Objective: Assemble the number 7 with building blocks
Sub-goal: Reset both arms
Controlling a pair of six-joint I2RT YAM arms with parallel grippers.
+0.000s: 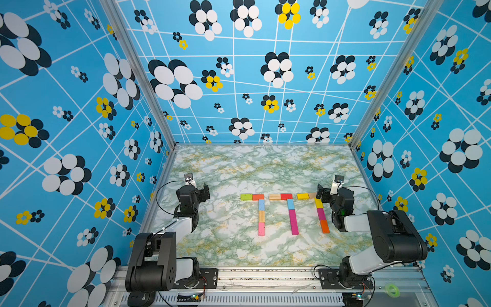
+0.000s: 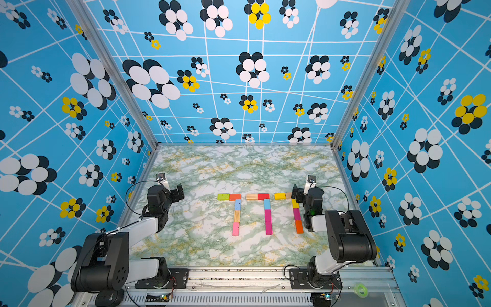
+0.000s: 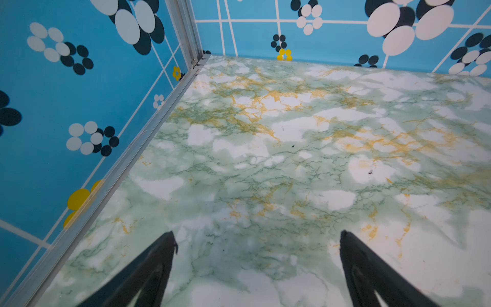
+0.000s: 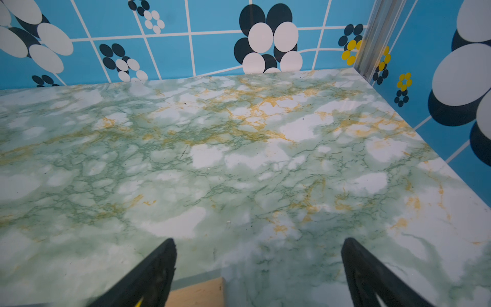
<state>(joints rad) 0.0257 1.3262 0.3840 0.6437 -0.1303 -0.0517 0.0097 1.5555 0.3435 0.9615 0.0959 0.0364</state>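
Note:
Three figures of building blocks, each shaped like the number 7, lie side by side on the marble table in both top views. The left one (image 1: pixel 261 216) has a green and orange bar. The middle one (image 1: pixel 292 216) has a wood and red bar. The right one (image 1: pixel 321 214) has a yellow block (image 1: pixel 303 196) and a wood block (image 4: pixel 196 292) as its bar. My right gripper (image 1: pixel 320 192) (image 4: pixel 259 243) stands open just above that wood block's end, holding nothing. My left gripper (image 1: pixel 206 192) (image 3: pixel 257 236) is open and empty over bare table, well left of the figures.
Patterned blue walls close in the table (image 1: pixel 239 170) on three sides, with metal posts in the back corners. A metal rail (image 1: pixel 265 276) carrying both arm bases runs along the front edge. A green tape roll (image 1: pixel 392 289) lies at the front right.

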